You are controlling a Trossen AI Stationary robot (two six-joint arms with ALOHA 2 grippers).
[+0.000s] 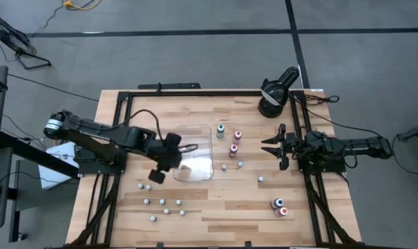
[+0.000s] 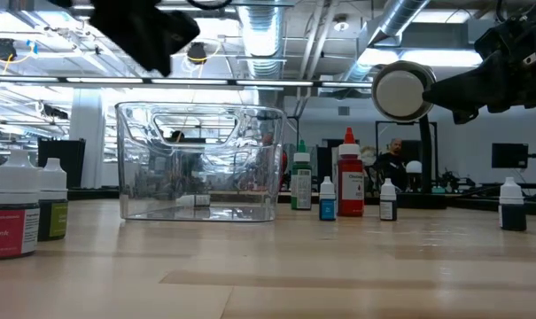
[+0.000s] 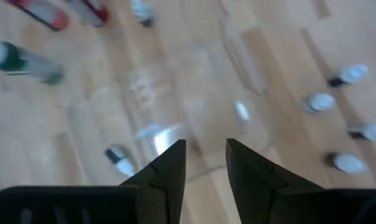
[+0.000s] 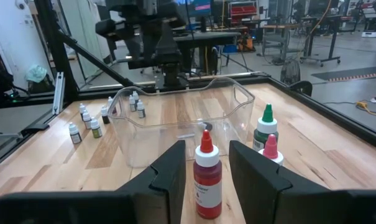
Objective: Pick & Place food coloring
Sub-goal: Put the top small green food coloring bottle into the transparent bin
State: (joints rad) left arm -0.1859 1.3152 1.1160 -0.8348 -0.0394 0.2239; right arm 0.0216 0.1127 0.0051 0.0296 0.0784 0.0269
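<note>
Grey concrete floor surrounds a pale wooden slat bench (image 1: pixel 215 207) in a black metal frame, seen from above. Clear rectangular plastic tray (image 1: pixel 195 153) sits centre of the high view, a small bottle lying on its side inside.

Left hand (image 1: pixel 189 148) hangs over the tray at its left half; in the left wrist view its two dark fingers (image 3: pixel 169 171) stand partly apart with bare bench between them, gripping nothing. Right hand (image 1: pixel 272 147) sits at right of centre, above the bench edge, pointing toward the tray; in the right wrist view its fingers (image 4: pixel 166 174) are parted, nothing clamped. A tall red-bodied, red-capped food coloring bottle (image 4: pixel 206 177) shows in the gap, but stands farther off on the bench.

Food coloring is scattered on the bench, none in either hand:
- green-capped bottle (image 1: pixel 220 128) and pink-capped bottles (image 1: pixel 238 135) just right of the tray, upright
- cluster of tiny white-capped bottles (image 1: pixel 163 203) lower left of the high view
- pair with a red cap (image 1: pixel 283 211) lower right
- three small white-capped ones (image 1: pixel 261 179) between the tray and that pair

Black round lamp-like device (image 1: pixel 274 97) at upper right corner of the bench.

Low view: tray left of centre, bottles lined up to its right, a person far back in the room.
</note>
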